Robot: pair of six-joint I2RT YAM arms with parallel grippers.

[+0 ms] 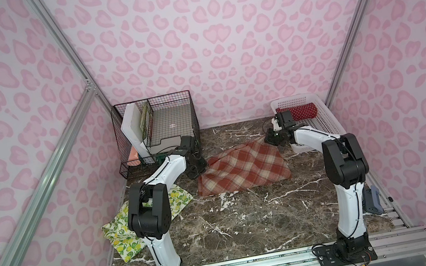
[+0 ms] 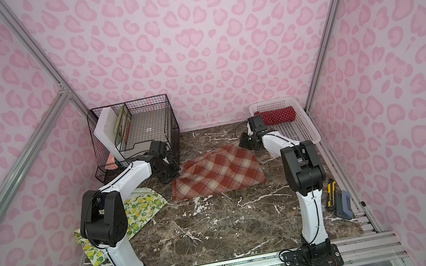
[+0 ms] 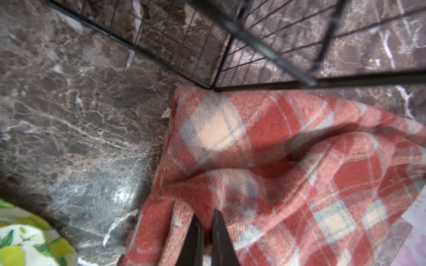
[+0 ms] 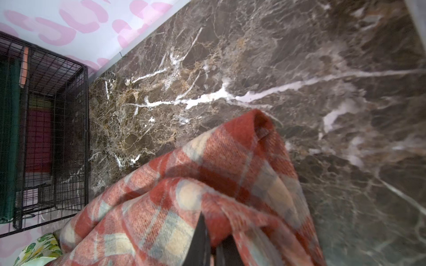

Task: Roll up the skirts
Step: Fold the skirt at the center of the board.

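In wrist views, fingers clamping plaid skirt; top views obscuring grip

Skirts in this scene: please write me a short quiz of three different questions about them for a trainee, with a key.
1. True or false: the red polka-dot skirt lies inside the white basket.
2. The left gripper and the right gripper are both shut on which? A lemon skirt; B plaid skirt; C polka-dot skirt.
3. How many skirts lie outside the basket?
Key: 1 true; 2 B; 3 two.
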